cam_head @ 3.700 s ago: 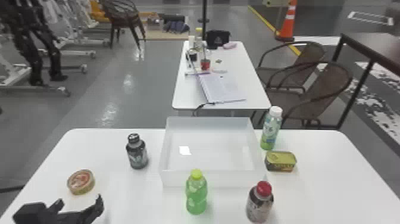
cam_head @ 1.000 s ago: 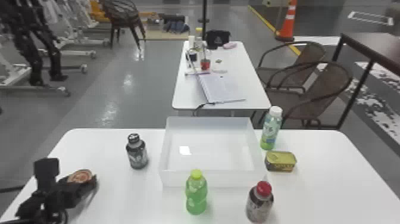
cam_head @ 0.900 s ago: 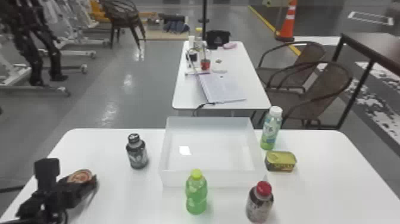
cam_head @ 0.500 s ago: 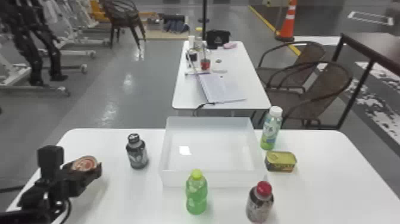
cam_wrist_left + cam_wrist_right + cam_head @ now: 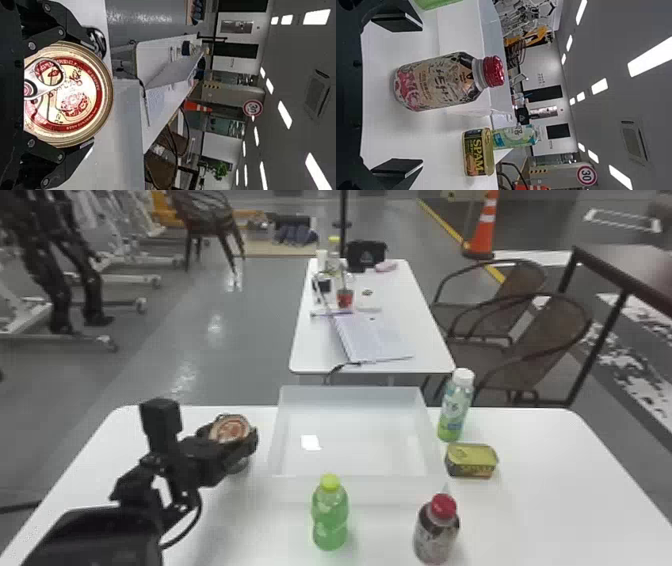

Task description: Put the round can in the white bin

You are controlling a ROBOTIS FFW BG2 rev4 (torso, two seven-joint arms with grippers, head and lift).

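Can point(image 5: 231, 429) and left gripper point(image 5: 93, 95) have travelled together: a moment ago they were over by the left edge of the bench point(image 5: 550, 515), and now they are up and across, just short of the white bin point(image 5: 390, 491). From where I stand the hold looks sound, one black finger on either side of the rim, with the pull-tab lid tilted back toward the robot. So the picking up seems done and the carry well along; what's left is getting over the bin's near side wall and letting go. The trouble is what lies under the path. The dark bottle point(image 5: 238, 465), in plain sight a moment ago, is now mostly covered by the gripper, only its lower part peeping out, and I can't tell whether anything touches it. I'd want a bit more height before the arm swings on, or that bottle could go over. After that, I'd bring the can well inside the wall and lower it before the fingers part, since a round tin dropped on its edge might roll. Over on the other side, the right gripper point(image 5: 421, 95) is idle, fingers wide apart, near the red-capped bottle point(image 5: 440, 82).
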